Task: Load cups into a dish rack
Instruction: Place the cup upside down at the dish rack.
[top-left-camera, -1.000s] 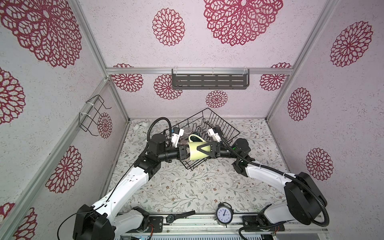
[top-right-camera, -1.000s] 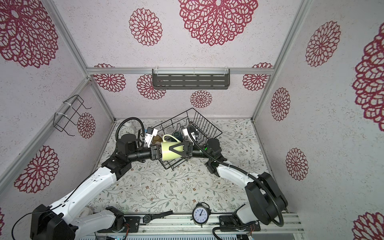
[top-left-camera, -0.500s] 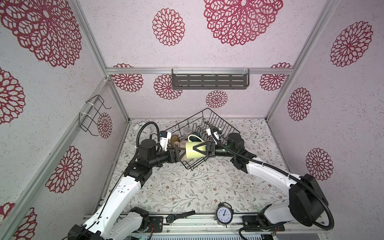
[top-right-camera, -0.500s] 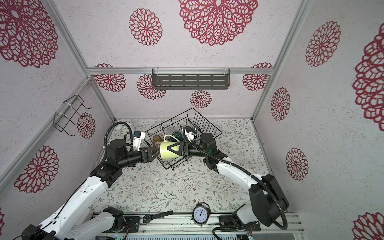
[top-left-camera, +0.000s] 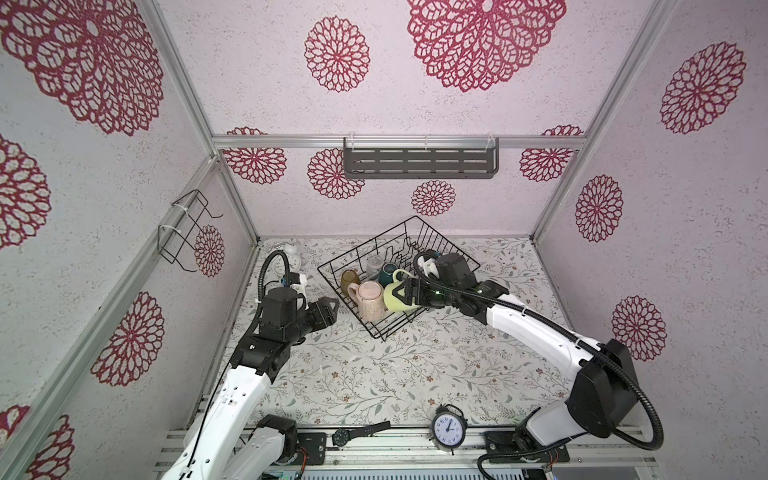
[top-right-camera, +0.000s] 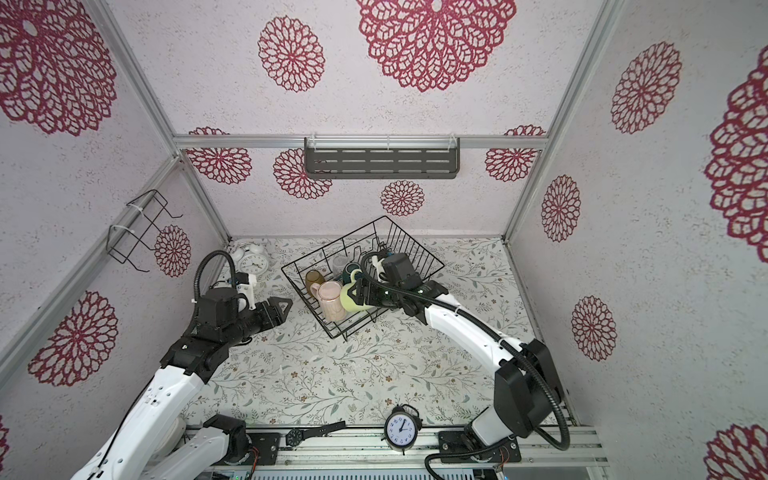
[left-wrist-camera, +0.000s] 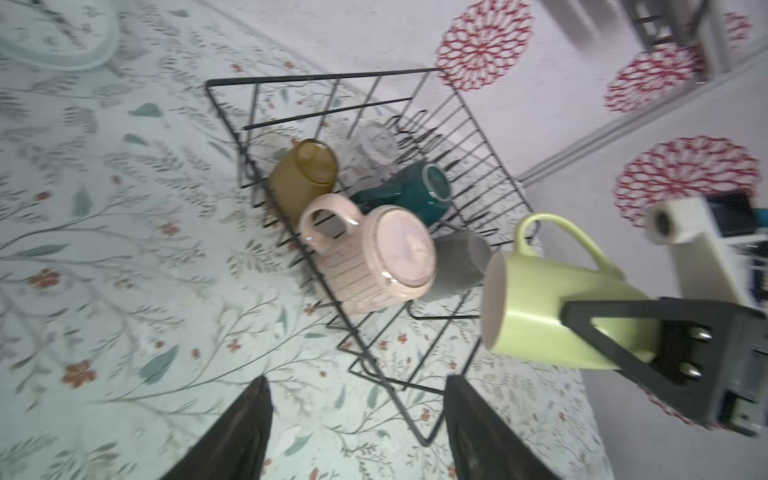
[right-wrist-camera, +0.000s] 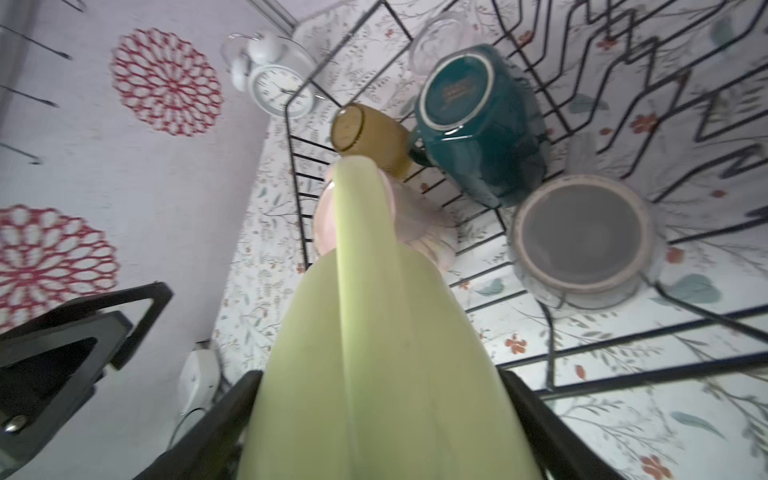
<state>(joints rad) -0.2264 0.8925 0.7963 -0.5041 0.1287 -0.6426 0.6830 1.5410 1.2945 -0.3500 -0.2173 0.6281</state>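
Gripping the pale yellow-green mug (top-left-camera: 390, 302) across its body, the right gripper (top-left-camera: 402, 293) is pictured above the near side of the dish rack (top-left-camera: 357, 244). The mug is held on its side, handle up, its mouth turned toward the left gripper (top-left-camera: 331, 305), which is kept apart from the rack, fingers spread and empty. Inside the rack, the ribbed pink mug (top-left-camera: 370, 297), amber tumbler (top-left-camera: 350, 280), teal mug (top-left-camera: 388, 270), clear glass (top-left-camera: 375, 262) and grey mug (left-wrist-camera: 461, 266) are seen close together.
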